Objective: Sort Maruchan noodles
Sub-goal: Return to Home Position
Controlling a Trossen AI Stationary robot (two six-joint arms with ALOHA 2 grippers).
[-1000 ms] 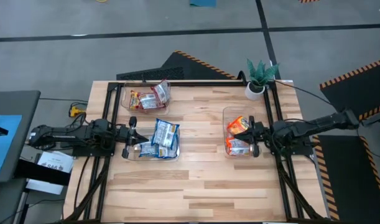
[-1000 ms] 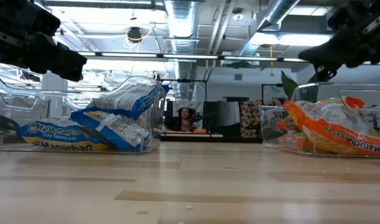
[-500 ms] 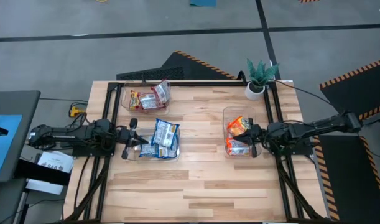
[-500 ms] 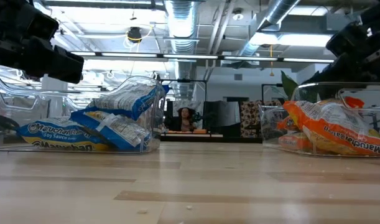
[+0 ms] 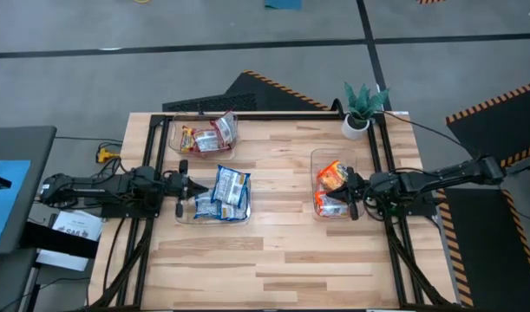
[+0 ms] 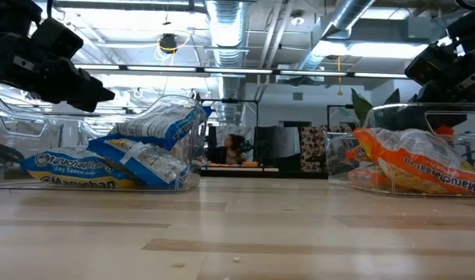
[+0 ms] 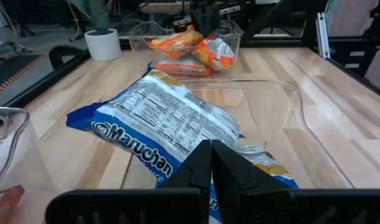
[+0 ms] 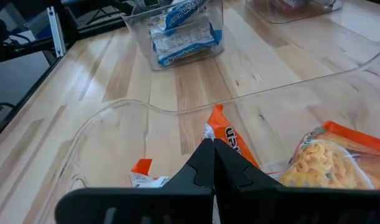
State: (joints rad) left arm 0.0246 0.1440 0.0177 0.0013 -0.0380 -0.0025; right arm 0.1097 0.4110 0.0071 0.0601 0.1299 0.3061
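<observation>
Table (image 5: 273,260): pale wooden top in a black frame, filling the centre of the high view.

Red packets (image 5: 211,136): a small heap in the upper-left clear bin (image 5: 179,121), close to the table's top edge in the frame.

Blue-and-white packets (image 5: 228,191): several, piled and overlapping in the centre-left clear bin (image 5: 183,216), below the red lot. The topmost lies tilted across the others.

Orange packets (image 5: 332,178): gathered in the right clear bin (image 5: 334,156), right of centre. They fill most of its length in the frame, and only a thin strip at its top is bare.

Potted plant (image 5: 362,108): green leaves in a white pot, at the upper right, just above the right clear bin and near the table's corner.

Left gripper (image 5: 188,185): at the left rim of the centre-left clear bin, pointing toward the frame's right. The left wrist view shows its two dark fingers (image 7: 199,163) pressed together with nothing between them. In the low view it hangs at the upper left, above the bin wall and apart from the blue-and-white packets.

Right gripper (image 5: 345,198): over the lower right part of the right clear bin, pointing toward the frame's left. Its fingers (image 8: 205,163) are closed flat against each other and empty. In the low view it sits at the upper right, above the orange packets and not touching them.
</observation>
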